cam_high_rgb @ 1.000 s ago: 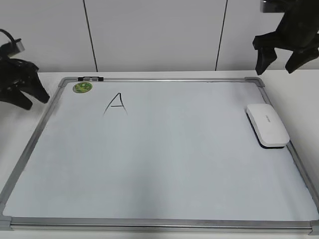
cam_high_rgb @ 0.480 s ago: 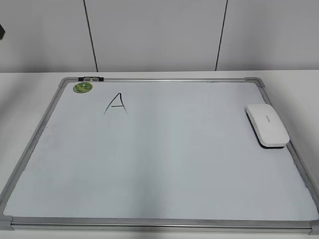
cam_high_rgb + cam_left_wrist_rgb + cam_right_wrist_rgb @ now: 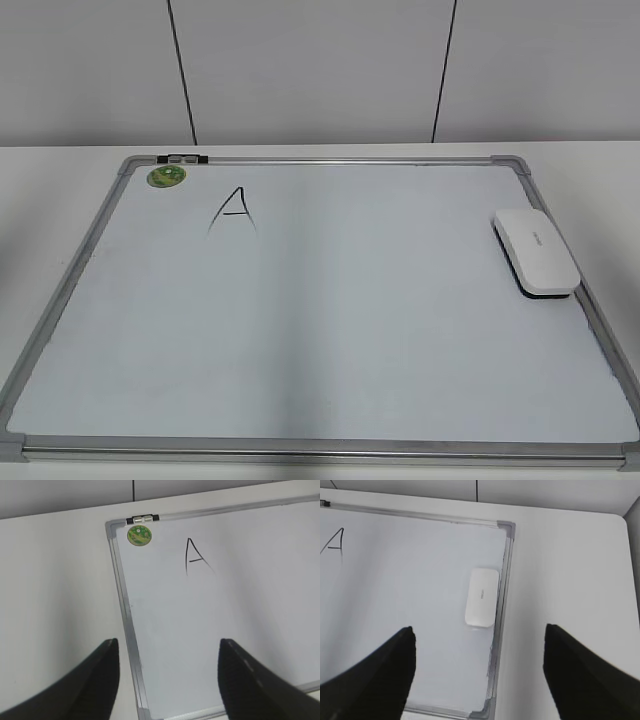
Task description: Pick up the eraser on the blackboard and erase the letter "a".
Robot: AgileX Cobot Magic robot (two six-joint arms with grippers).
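Note:
The white eraser lies flat on the blackboard against its right frame. It also shows in the right wrist view. The only writing I see is a tall pointed capital "A" at the upper left; no lowercase letter "a" shows in any view. My right gripper is open and empty, high above the board's right edge. My left gripper is open and empty, high above the board's left frame. Neither gripper shows in the exterior view.
A round green magnet sits in the board's top left corner, below a small black clip on the frame. The board lies on a white table with a pale wall behind.
Both arms, seen at the upper left and upper right a second ago, have left the exterior view. The eraser and the board have not moved.

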